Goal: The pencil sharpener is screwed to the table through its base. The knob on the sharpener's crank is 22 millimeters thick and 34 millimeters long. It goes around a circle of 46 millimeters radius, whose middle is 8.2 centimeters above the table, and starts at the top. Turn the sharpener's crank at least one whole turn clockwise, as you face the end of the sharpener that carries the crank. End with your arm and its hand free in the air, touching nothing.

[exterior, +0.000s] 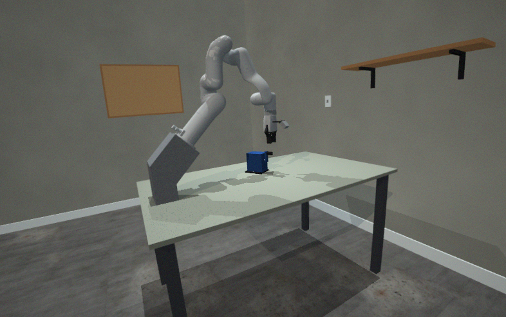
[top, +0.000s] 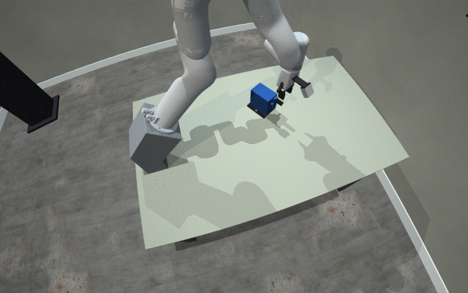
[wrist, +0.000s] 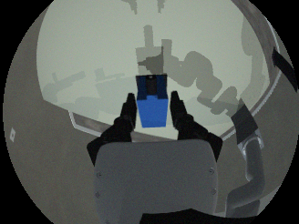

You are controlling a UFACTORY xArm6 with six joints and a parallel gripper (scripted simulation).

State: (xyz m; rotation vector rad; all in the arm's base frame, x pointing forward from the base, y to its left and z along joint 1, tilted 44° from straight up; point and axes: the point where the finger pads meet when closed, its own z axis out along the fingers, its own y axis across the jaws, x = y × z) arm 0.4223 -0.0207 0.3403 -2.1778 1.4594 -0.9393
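Note:
The blue pencil sharpener [top: 263, 99] stands on its dark base on the pale green table [top: 262, 152]. It also shows in the exterior view [exterior: 257, 162] and in the wrist view [wrist: 151, 104]. Its black crank knob [top: 278, 102] [exterior: 268, 153] sticks out of the side that faces away from the arm's base, at the top of its circle. My gripper [top: 284, 92] [exterior: 270, 140] hangs above the knob, fingers pointing down, open and empty. In the wrist view the two fingers stand apart either side of the sharpener, well above it.
The arm's grey base block [top: 152, 139] sits about midway along the table's left edge. A wooden shelf [exterior: 418, 56] and an orange board [exterior: 141, 89] hang on the walls. A small grey camera box [top: 306, 89] juts from the wrist.

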